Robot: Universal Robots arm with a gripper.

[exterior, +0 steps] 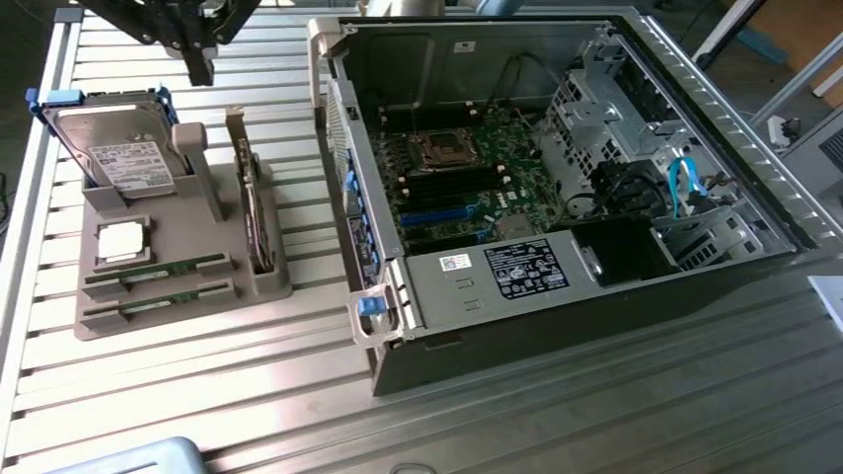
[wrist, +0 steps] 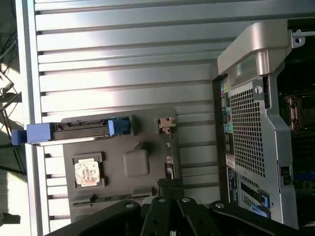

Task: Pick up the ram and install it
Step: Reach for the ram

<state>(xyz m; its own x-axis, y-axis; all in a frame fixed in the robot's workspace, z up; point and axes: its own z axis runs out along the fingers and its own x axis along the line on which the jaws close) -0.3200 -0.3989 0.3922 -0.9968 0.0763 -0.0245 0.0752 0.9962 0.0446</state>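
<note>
Exterior and wrist views of a ribbed metal table [exterior: 554, 415] carrying a gray holder [exterior: 145, 328] and an open computer case [exterior: 777, 188].

The gripper [exterior: 200, 69] hangs above the table by the far end of the holder, close to the hard drive [exterior: 125, 153]. It touches nothing. In the wrist view the gripper [wrist: 170, 186] has its jaws pressed together, with nothing between them.

The ram [exterior: 158, 271], a narrow green stick, lies flat in a slot at the near end of the holder, well apart from the gripper. A second stick [exterior: 156, 304] of the same kind lies in the slot just beside it, nearer the holder's front edge.

A square silver processor [exterior: 121, 240] sits in its recess between the ram and the hard drive, which leans upright in a blue frame. An expansion card [exterior: 251, 212] stands on edge along the side of the holder that faces the case.

The case lies on its side toward the exterior view's right, with its green motherboard [exterior: 461, 168] exposed.
</note>
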